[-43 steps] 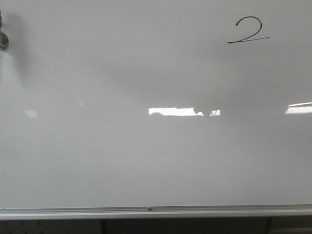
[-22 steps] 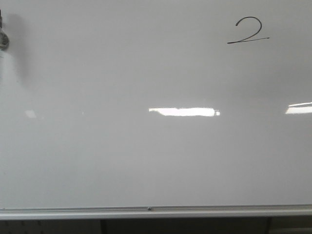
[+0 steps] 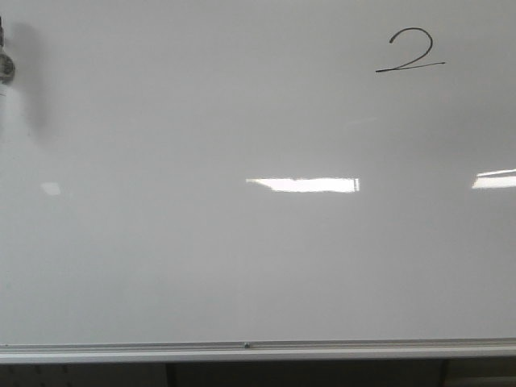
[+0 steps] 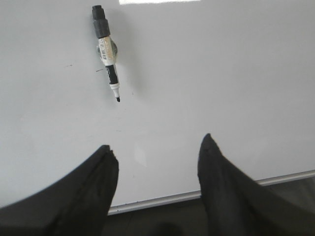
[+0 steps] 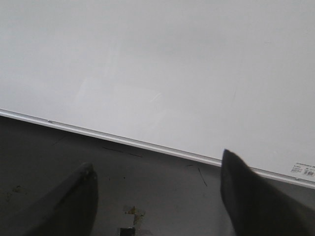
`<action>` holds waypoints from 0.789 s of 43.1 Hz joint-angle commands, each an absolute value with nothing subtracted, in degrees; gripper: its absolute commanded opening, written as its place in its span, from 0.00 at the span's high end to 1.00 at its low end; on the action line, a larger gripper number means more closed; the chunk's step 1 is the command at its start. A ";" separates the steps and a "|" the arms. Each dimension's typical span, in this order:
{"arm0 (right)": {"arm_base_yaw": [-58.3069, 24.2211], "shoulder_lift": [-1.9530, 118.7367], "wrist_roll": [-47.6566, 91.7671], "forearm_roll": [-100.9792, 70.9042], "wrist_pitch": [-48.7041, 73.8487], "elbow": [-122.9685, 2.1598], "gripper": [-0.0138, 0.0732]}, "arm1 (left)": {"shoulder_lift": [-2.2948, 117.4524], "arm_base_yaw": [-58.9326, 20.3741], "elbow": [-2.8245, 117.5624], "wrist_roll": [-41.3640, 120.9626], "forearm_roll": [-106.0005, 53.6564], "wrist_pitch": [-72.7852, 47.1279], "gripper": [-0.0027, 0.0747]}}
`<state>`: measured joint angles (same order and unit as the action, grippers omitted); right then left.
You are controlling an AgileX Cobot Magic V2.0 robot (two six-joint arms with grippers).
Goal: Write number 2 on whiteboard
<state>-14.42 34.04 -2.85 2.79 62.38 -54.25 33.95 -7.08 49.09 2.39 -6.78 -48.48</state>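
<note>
Shadow gone; one number 2 point(image 3: 409, 50) on one whiteboard point(image 3: 201, 266).

Office or lab-like room: framed whiteboard point(image 3: 242, 258), ceiling-light reflections point(image 3: 305, 185), marker point(image 4: 107, 49) lying on board.

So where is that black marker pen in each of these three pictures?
Front view: only a small grey bit of the marker shows at the far left edge, high up on the whiteboard.
Left wrist view: the marker is in full sight, lying on the board beyond the open left gripper.
Right wrist view: not in it.
Shared landmark: the board's silver frame strip.
</note>
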 commanded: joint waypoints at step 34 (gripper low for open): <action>-14.06 34.27 -2.82 4.07 59.48 -56.06 0.21 | 34.42 -7.19 50.19 -3.38 -3.38 -42.84 0.49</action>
